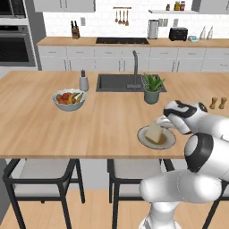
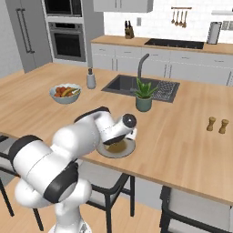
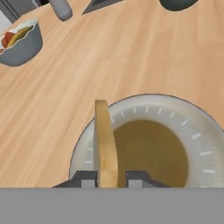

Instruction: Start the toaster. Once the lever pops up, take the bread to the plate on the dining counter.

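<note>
1. One slice matters to you here: in the left base view the bread (image 1: 154, 132) stands on edge over the plate (image 1: 144, 139), near the front edge of the counter (image 1: 67, 125), with the hand (image 1: 163, 121) at its right side. The toaster (image 1: 178, 34) sits well apart on the back worktop, so you are in the last step, the set-down.
2. In the right base view your arm covers the slice; you see the plate (image 2: 128, 148) just below the wrist, with the potted plant (image 2: 144, 96) and the fruit bowl (image 2: 65, 93) beyond.
3. In the hand view the hand (image 3: 111, 179) is open around the bread (image 3: 105, 140), with a gap at the right finger, the slice above the plate's (image 3: 197, 144) left half. Next, I judge, you let it tip flat and draw the hand back.
</note>
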### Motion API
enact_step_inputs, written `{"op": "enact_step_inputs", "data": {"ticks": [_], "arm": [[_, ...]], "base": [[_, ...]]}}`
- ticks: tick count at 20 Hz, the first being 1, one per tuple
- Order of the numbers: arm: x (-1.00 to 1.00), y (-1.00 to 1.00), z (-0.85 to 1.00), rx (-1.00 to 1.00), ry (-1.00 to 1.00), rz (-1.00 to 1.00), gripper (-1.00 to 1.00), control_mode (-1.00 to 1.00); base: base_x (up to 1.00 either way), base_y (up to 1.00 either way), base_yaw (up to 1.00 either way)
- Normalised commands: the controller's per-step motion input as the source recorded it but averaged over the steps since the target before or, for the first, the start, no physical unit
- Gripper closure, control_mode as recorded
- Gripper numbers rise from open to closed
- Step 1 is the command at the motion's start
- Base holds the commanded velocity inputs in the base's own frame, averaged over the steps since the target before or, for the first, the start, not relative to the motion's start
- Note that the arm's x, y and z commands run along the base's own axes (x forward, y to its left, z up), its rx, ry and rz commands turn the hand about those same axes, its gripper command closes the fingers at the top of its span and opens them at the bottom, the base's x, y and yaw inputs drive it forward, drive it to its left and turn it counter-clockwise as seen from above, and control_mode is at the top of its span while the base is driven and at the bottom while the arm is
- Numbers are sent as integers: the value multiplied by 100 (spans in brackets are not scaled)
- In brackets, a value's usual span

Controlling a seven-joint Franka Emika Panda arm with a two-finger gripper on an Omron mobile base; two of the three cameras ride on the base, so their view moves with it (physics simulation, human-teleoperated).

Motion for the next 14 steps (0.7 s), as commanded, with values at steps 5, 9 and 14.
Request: {"op": "enact_step_inputs", "data": {"ticks": [5,9,14], "arm": [[-24,0,-18,0,-1,0,-100,-100],[-1,-29,0,0,-1,0,-100,-100],[1,-64,0,-4,0,1,-100,-100]], "base": [[0,0,0],[0,0,0],[0,0,0]]}}
